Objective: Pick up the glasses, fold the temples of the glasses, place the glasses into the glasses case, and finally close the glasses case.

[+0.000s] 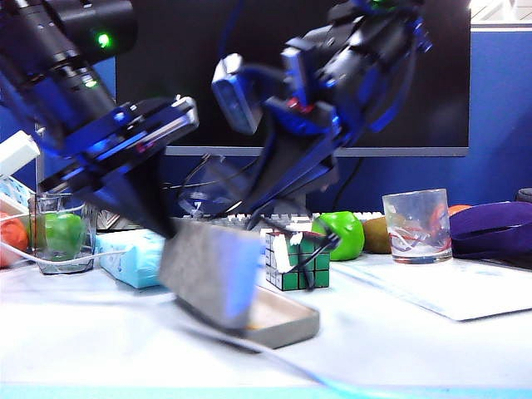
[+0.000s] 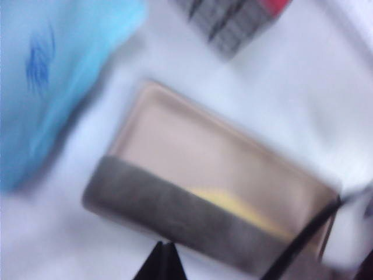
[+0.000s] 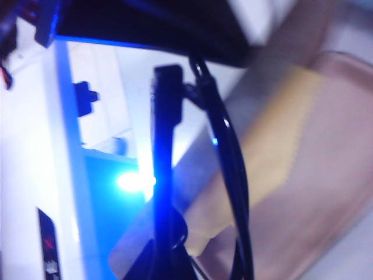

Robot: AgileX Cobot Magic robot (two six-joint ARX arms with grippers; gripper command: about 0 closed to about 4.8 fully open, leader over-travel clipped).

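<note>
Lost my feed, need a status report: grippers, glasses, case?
Left gripper shut, at open case lid. Right gripper shut on glasses, above case. Cube and tissue pack close behind case.

Ext cam sits low at table point(image 1: 416, 349) edge, facing the arms, mid-range. Both wrist cams look down, very close and blurred; all three share the open glasses case point(image 1: 249, 291) point(image 2: 221, 192) point(image 3: 315, 163).

Motion blurs the open grey suede glasses case point(image 1: 218, 278); the left gripper point(image 2: 163, 256) shows only its shut tips, cut by the picture's edge.
</note>
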